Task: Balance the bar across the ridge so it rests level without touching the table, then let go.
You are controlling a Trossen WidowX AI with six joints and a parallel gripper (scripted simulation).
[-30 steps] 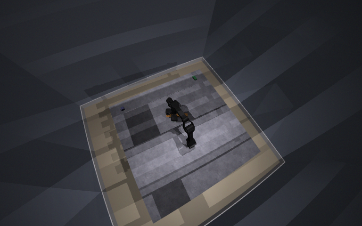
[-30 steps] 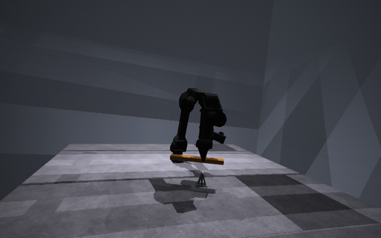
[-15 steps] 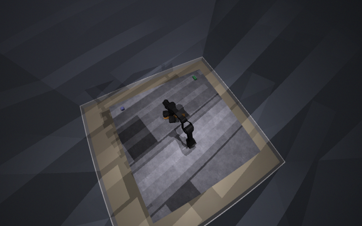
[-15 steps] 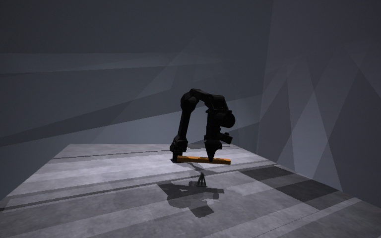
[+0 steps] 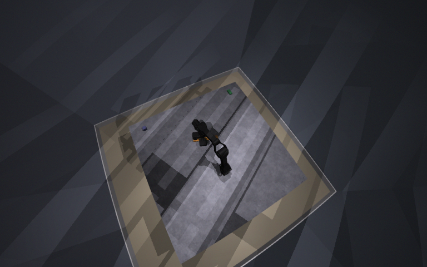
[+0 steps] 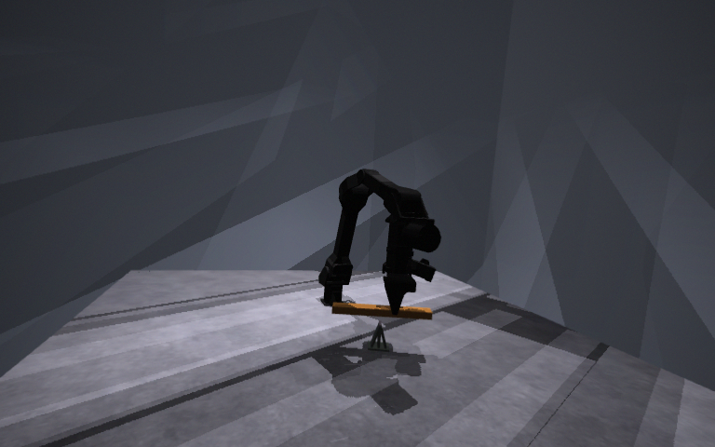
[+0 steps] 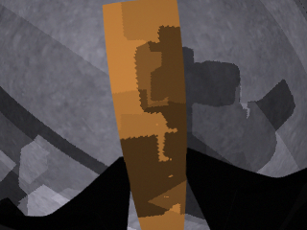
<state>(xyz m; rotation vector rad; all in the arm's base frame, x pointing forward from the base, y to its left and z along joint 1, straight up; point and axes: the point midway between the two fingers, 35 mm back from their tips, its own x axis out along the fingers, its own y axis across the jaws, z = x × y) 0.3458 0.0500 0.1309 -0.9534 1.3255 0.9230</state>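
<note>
Orange bar [image 5: 195, 141] [image 6: 363, 309] [image 7: 149, 86]: black gripper [image 6: 395, 308] [image 7: 155, 159] gripping it, fingers standing partly open around its sides, holding it above the ridge [image 6: 378, 338].

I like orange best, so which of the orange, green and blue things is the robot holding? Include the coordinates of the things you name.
The orange bar [image 5: 195, 141] [image 6: 363, 309] [image 7: 149, 72]: it's between the jaws, while the green and blue ones lie away from the arm.

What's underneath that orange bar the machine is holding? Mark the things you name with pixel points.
Below the bar [image 5: 195, 141] [image 6: 363, 308] [image 7: 144, 62], the exterior view shows a small dark ridge [image 6: 378, 340] standing on the table [image 6: 236, 358], with a visible gap between. The bar's underside is hidden in the wrist view.
</note>
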